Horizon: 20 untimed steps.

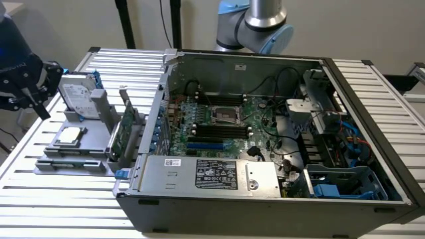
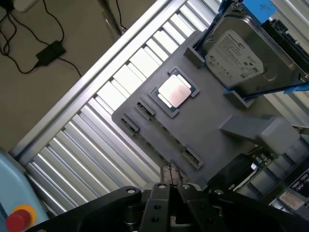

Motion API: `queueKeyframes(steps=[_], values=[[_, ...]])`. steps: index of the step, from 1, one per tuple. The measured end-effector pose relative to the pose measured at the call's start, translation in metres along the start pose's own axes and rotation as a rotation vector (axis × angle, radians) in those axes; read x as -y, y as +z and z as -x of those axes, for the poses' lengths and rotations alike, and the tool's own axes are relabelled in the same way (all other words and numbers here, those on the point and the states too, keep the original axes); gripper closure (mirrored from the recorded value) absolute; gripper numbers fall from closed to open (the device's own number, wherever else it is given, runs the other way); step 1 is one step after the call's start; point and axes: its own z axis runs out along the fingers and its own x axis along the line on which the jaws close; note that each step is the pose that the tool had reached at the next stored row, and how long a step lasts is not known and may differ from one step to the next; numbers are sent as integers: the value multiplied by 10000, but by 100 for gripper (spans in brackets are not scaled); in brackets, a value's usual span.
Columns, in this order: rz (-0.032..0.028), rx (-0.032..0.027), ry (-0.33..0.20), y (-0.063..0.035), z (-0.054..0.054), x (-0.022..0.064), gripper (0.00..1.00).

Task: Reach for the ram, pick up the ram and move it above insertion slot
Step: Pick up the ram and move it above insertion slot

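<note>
End effector (image 2: 170, 175), pressed together and empty, hangs over the grey holder (image 1: 79, 149) on the desk (image 1: 59, 199), left of the case (image 1: 265, 209). We judge the ram (image 1: 117, 142) stands on edge at the holder's front edge, upright so its faces can be pinched, untouched.

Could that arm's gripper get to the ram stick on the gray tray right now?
Probably yes. The gripper hangs beside the gray tray, and the ram stands on edge with open air above it. The wider green card close beside it leaves little room, though.
</note>
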Motion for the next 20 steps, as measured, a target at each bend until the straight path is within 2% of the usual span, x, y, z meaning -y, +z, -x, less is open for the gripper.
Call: queueKeyframes(steps=[20], values=[[-16, -126, -3640, 56, 0, 2, 89]])
